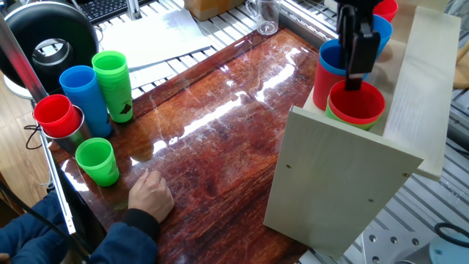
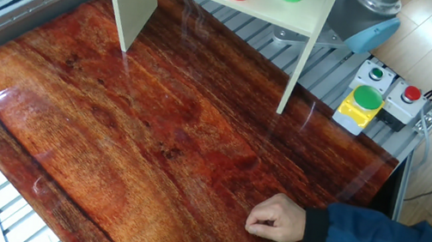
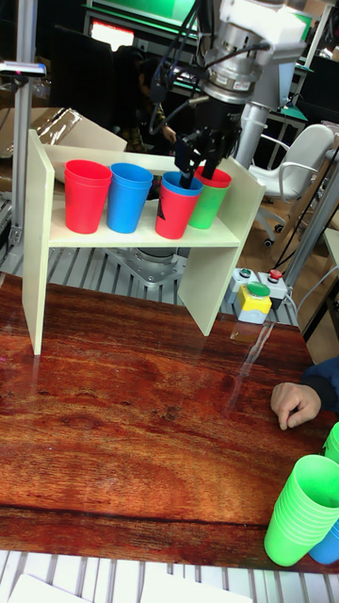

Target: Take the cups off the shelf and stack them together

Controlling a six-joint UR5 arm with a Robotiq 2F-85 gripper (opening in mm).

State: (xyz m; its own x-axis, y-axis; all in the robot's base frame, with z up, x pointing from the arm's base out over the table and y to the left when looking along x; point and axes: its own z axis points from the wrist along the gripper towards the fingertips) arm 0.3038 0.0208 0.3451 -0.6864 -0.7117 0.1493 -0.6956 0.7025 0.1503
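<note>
The pale shelf [image 3: 218,266] [image 1: 344,183] [image 2: 130,3] holds a row of cups. From the left in the tall view stand a red cup [image 3: 86,196], a blue cup [image 3: 129,198], a red cup [image 3: 174,215] with a blue one [image 3: 179,183] nested in it, and a green cup [image 3: 211,207] with a red one [image 1: 356,101] nested in it. My gripper [image 3: 198,162] [image 1: 355,70] hangs open just above these two nested pairs. One finger dips at the near rim of the red cup nested in the green. It holds nothing.
A person's hand [image 1: 151,195] [image 2: 279,219] rests on the wooden table's edge. Beside it stand a tall green stack [image 1: 113,84], a blue cup [image 1: 84,97], a red cup in a metal cup [image 1: 58,117] and a single green cup [image 1: 97,161]. A button box [image 2: 367,101] sits by the shelf.
</note>
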